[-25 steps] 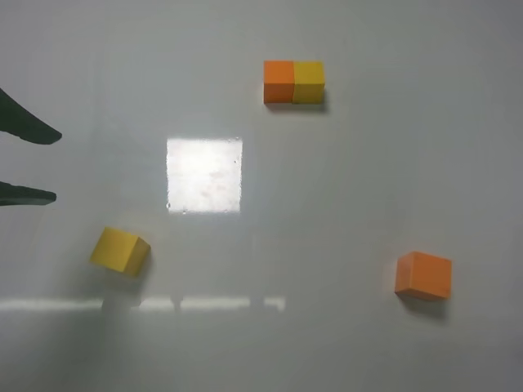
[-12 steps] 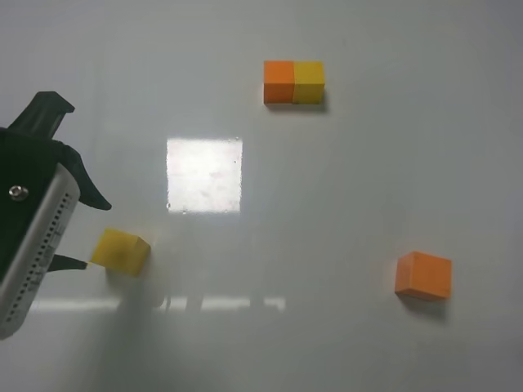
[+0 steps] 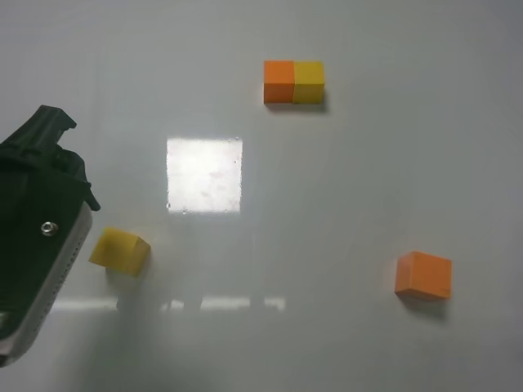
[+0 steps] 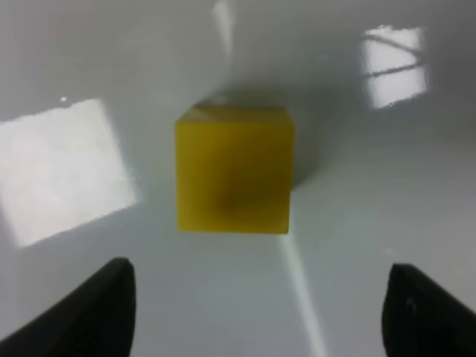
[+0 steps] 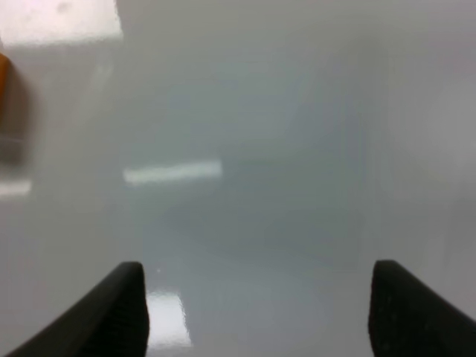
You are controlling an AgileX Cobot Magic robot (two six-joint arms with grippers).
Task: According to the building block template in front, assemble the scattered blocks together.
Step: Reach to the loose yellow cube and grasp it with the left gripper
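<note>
The building block template [image 3: 293, 82], an orange cube joined to a yellow cube, lies at the back centre. The loose yellow cube [image 3: 119, 251] lies at the front left and the loose orange cube [image 3: 423, 275] at the front right. My left arm [image 3: 41, 220] hangs just left of the yellow cube, with one dark finger [image 3: 88, 200] showing. In the left wrist view the left gripper [image 4: 256, 309] is open, and the yellow cube [image 4: 233, 169] sits ahead of it, centred between the fingers and untouched. My right gripper [image 5: 256, 309] is open and empty over bare table; it is out of the high view.
The table [image 3: 351, 180] is glossy white. A bright square light reflection [image 3: 204, 174] lies between the yellow cube and the template. An orange sliver [image 5: 3, 74] shows at the edge of the right wrist view.
My left arm has come in from the left edge and now hangs beside the yellow cube. The cubes and the template have not moved.
</note>
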